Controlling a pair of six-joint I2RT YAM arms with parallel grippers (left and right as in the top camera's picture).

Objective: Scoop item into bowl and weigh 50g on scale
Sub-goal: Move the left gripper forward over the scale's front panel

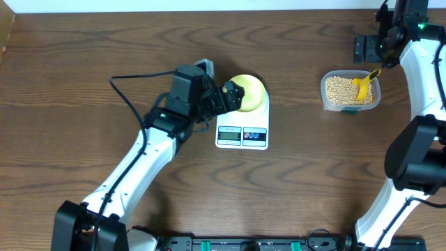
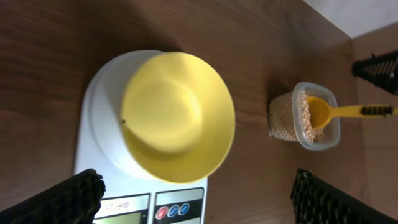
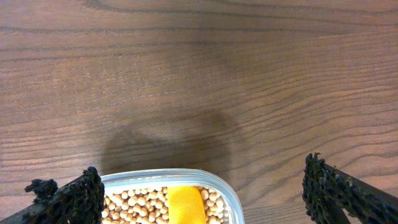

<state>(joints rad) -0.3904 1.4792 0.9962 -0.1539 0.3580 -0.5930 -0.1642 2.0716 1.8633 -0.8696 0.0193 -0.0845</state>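
**Bowl on scale; both claws open.**
The bowl (image 1: pixel 249 92) sits on the scale (image 1: pixel 242 137) at frame centre, with the left claw (image 1: pixel 232 96) spread open at its left edge. The item (image 1: pixel 338 89) lies in a clear container (image 1: pixel 327 104) at upper right with a scoop (image 1: pixel 364 85). The right claw (image 1: pixel 367 50) is open, higher in the frame.

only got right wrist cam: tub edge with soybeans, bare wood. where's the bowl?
Observer: Pale-yellow bowl sits on the white scale, empty.
Operator: left arm?
Observer: Left gripper is right at the bowl's rim, jaws open, holding nothing.
Operator: scoop handle? I only see its cup.
Observer: Yellow scoop rests on the soybeans in the clear container, handle poking out over the rim, nothing gripping it.
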